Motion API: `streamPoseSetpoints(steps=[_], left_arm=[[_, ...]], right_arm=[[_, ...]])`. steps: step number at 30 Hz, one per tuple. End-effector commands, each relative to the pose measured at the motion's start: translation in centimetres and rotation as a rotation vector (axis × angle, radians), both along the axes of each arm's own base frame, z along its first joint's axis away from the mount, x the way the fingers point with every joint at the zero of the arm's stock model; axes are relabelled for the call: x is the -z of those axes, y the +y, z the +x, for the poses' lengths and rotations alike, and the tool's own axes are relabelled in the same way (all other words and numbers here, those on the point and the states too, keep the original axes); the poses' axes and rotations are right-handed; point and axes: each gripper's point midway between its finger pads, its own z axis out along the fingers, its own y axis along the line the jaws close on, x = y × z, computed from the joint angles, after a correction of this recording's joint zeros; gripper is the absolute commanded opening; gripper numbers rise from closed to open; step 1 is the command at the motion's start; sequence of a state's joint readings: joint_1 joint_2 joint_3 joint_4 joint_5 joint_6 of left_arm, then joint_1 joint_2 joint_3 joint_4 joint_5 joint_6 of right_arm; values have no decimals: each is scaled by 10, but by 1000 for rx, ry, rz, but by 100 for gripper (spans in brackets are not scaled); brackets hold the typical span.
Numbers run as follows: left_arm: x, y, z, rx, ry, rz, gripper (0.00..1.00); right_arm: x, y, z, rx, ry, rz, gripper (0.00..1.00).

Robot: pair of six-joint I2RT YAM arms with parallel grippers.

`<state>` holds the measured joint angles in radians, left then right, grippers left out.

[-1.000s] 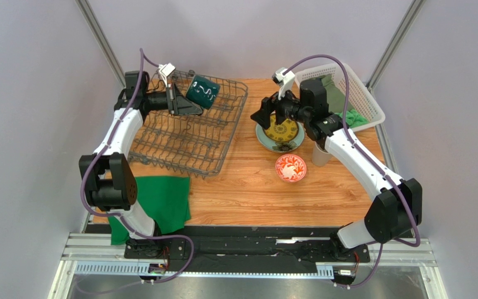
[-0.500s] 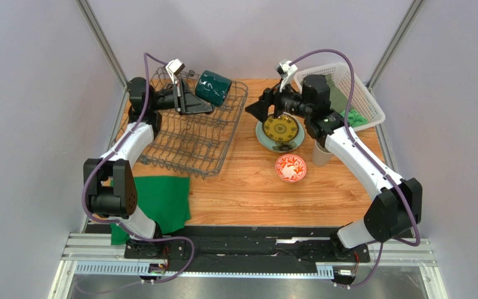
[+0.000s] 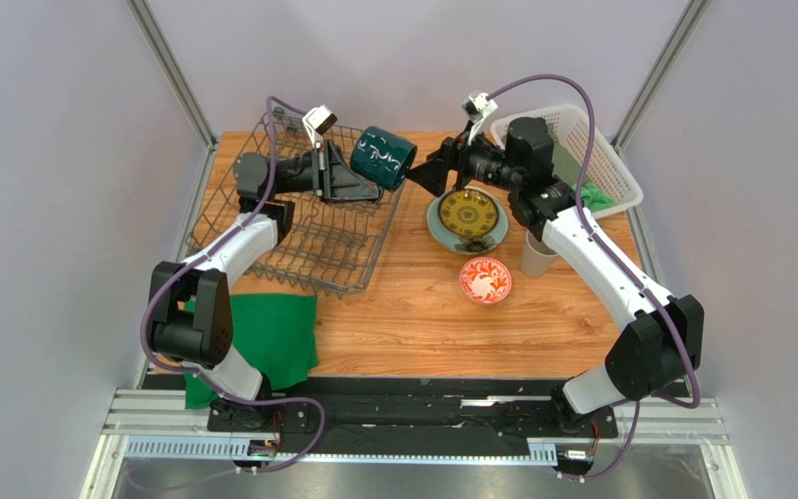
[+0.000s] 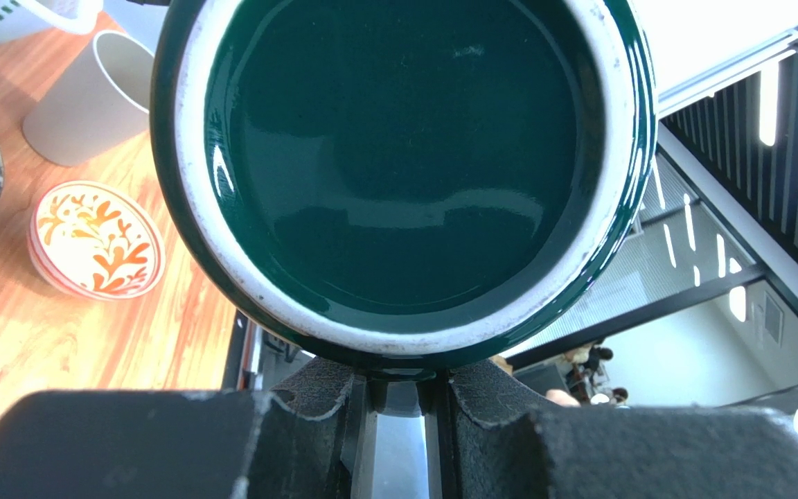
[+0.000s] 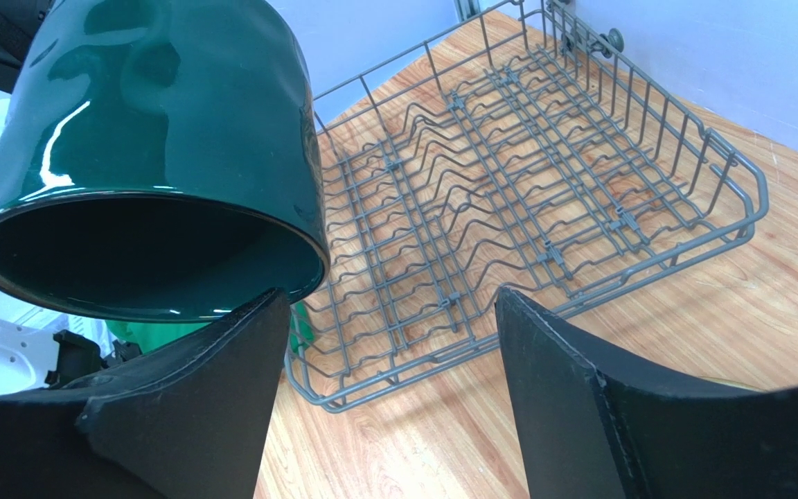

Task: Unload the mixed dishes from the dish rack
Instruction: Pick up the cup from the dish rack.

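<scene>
Top view: the left pincer [image 3: 364, 179] pinches the mug [image 3: 384, 158] and holds it on its side in the air, over the rack's [image 3: 299, 239] far right corner. The right pincer [image 3: 436, 175] sits just right of the mug, spread with nothing in it. Plate [image 3: 468, 215], bowl [image 3: 485, 280] and cup [image 3: 536, 255] sit on the table [image 3: 414, 322], so I'd guess the mug is the last dish out and this is a handover.

Left wrist: the mug's round end fills the frame. The fingers are nearly together on something narrow at its side. Handle, I reckon, but can't tell for sure.

Right wrist: the mug's open mouth tips down just above one finger, not between the two. The rack lies beyond.

To do it well, I'd slide one right finger into the mouth and the other outside the wall. Then squeeze firmly before the left lets go, since that glaze looks slippery. After that, stand it on bare wood, well clear of the plate.
</scene>
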<state>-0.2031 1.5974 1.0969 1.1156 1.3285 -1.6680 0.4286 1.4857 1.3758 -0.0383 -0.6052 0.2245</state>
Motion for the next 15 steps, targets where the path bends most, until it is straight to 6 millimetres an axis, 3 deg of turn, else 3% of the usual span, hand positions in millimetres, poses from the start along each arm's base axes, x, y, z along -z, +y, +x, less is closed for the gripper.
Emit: streamPoseSetpoints(steps=[1,15], left_arm=[[-18,-3,-3,-38,-109,-70,0],[-11,-24,-4,-12,-94,-102,0]], right_arm=[[-38,2,-5,-25,-74,70,75],[-47,6,-11,-60,-58,113,68]])
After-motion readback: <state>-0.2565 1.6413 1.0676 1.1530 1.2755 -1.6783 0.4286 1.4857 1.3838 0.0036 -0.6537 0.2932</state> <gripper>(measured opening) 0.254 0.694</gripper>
